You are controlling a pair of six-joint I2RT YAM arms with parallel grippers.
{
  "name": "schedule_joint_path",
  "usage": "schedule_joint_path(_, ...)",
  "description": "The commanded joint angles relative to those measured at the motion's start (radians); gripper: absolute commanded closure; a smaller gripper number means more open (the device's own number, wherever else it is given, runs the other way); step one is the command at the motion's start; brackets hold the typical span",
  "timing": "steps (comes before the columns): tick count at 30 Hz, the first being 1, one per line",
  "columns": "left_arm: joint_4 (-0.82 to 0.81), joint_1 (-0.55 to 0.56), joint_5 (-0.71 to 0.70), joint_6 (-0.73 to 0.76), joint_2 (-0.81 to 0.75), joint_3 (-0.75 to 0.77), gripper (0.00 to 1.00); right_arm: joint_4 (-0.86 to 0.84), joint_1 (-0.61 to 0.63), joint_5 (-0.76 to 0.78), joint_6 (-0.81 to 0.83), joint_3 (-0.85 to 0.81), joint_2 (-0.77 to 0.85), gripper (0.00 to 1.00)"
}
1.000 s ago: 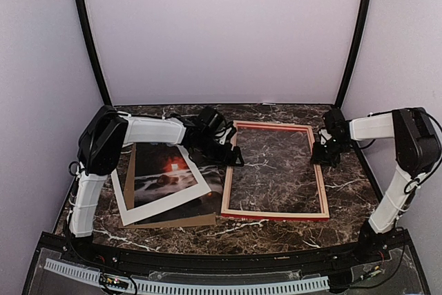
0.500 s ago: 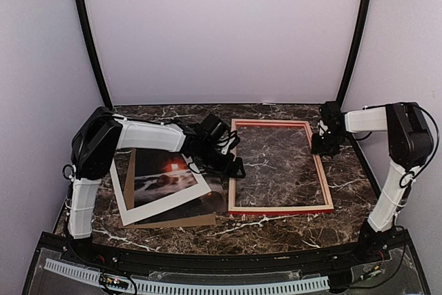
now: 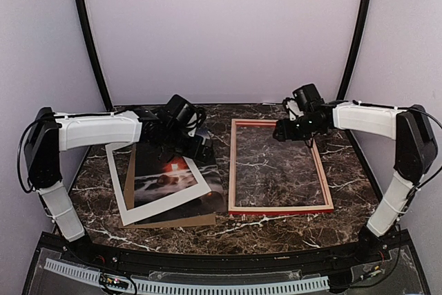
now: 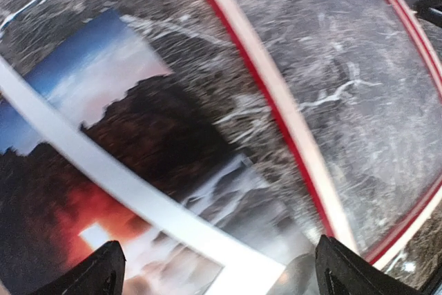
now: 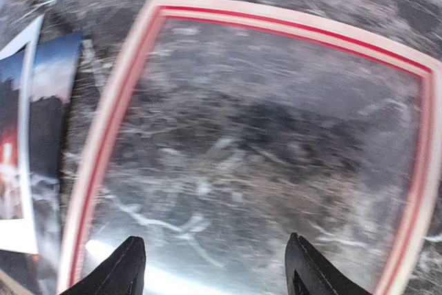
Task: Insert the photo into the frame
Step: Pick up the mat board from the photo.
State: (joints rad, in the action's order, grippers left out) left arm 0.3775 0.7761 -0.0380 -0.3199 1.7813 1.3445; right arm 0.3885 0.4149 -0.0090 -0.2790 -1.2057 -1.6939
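1. One picture frame (image 3: 279,208), with red and pale wood rails.
2. One photo (image 3: 169,170), a dark landscape print with a red-orange glow.
3. One white mat board (image 3: 119,191), with one window cut in it.
4. One brown backing board (image 3: 173,222).
5. That makes four flat rectangular pieces in all.
6. Two robot arms: the left arm (image 3: 97,129) and the right arm (image 3: 366,119).
7. Two grippers, one per arm: the left gripper (image 4: 221,278) and the right gripper (image 5: 217,267).
8. Four fingers (image 4: 97,274), two on each gripper.
9. One dark marble table (image 3: 276,229).
10. Two black poles (image 3: 88,32), one at each back corner.
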Motion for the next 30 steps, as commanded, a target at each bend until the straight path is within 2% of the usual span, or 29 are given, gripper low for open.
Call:
schedule_joint_path(1,0.108,-0.106,-0.098,-0.002,-0.123,-0.151,0.01,-0.063,0.162,-0.167,-0.041,-0.108,-0.079,0.3)
schedule_joint_path(7,0.061,-0.283,-0.013,-0.092,-0.317,-0.358,0.01,-0.061,0.334,-0.253,-0.067,-0.328,-0.306,0.31)
schedule_joint_path(16,0.017,-0.596,0.146,-0.161,-0.494,-0.564,0.01,0.046,0.439,-0.317,-0.081,-0.676,-0.597,0.33)
schedule_joint_path(20,-0.035,-0.729,0.263,-0.173,-0.52,-0.644,0.01,0.066,0.443,-0.344,-0.101,-0.754,-0.676,0.33)
schedule_joint_path(30,-0.059,-0.859,0.294,-0.159,-0.493,-0.699,0.01,0.072,0.447,-0.388,-0.133,-0.82,-0.76,0.36)
